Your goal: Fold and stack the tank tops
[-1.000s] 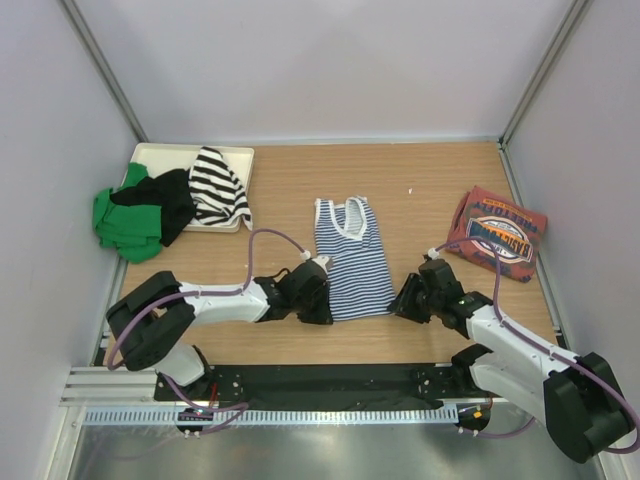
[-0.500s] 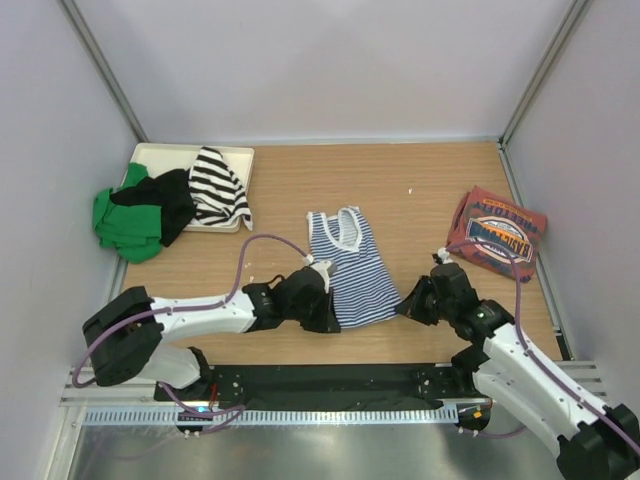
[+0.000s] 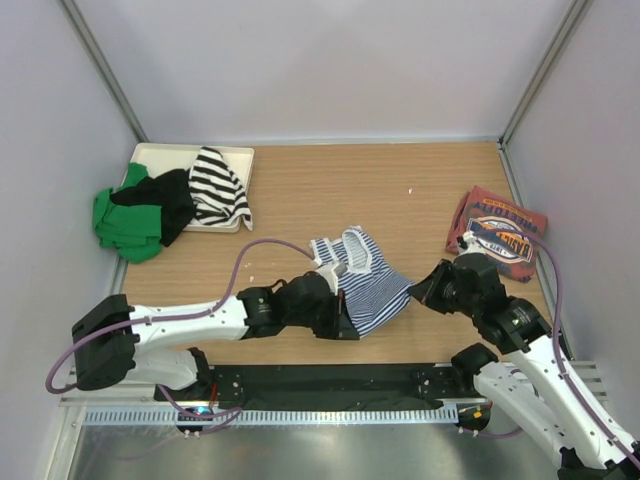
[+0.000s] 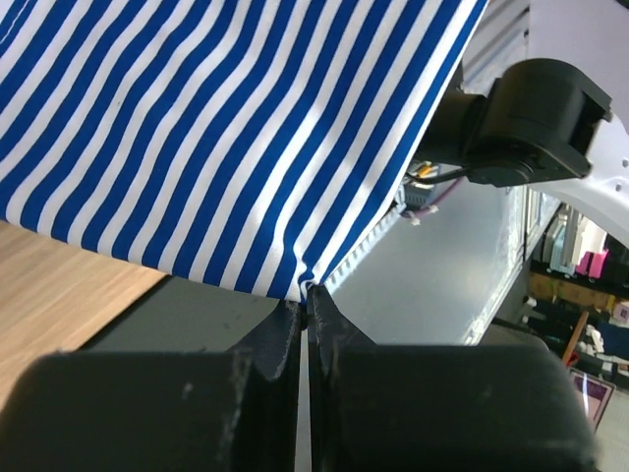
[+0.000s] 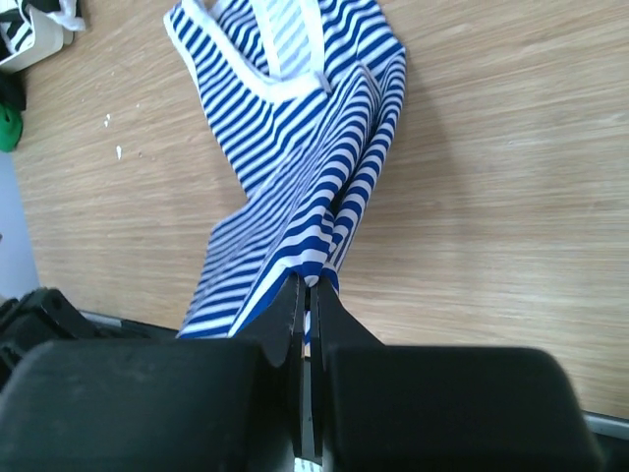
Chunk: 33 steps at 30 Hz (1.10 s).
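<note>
The right gripper [image 3: 420,290] just clamped the striped tank top's [image 3: 365,280] hem, as the left gripper [image 3: 338,318] does, lifting it for folding

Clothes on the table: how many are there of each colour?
Blue-and-white striped top: 1
Red top: 1
Green cloth: 1
Black cloth: 1
Black-and-white striped cloth: 1
Total: 5
</note>
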Each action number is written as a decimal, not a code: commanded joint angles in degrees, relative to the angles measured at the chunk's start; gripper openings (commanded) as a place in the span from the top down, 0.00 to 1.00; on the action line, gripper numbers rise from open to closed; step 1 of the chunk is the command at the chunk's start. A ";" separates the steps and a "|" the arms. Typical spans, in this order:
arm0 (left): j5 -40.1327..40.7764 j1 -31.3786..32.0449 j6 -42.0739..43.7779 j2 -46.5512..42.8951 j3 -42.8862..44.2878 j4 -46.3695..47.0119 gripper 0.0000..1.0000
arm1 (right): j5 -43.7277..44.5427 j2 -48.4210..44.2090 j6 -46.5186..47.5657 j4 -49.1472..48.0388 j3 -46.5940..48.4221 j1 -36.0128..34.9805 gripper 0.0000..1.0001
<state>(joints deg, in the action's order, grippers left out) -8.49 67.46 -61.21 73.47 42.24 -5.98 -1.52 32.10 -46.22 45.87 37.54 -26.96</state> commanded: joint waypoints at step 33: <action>-12.69 -9.27 1.44 12.05 8.92 9.85 0.98 | 7.50 2.62 -2.74 -4.39 0.96 -0.29 0.99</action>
<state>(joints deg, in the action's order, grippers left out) -17.04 60.10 -61.80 86.32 52.10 3.90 8.73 35.81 -48.10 44.21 39.22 -26.96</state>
